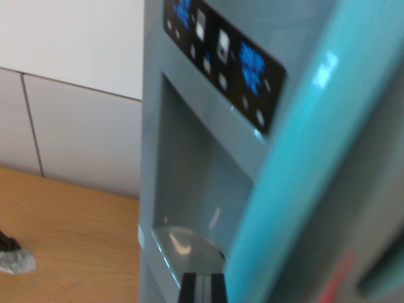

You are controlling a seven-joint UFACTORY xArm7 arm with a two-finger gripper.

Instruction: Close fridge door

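Note:
A grey-blue fridge front (189,164) fills the middle of the wrist view, seen very close and tilted. It has a black control panel (224,60) with blue and white symbols and, under it, a dispenser recess (196,183) with a round tray at its bottom. A blurred teal door edge (303,170) runs diagonally down the wrist view's right, nearer to the camera than the fridge front. Only the dark tips of my gripper (202,288) show at the bottom edge, just below the recess and beside the teal edge. A narrow gap separates them and nothing is visibly held.
A wooden table top (69,233) lies at the wrist view's left, with a small crumpled grey and black thing (14,257) at its left edge. A white tiled wall (76,95) stands behind.

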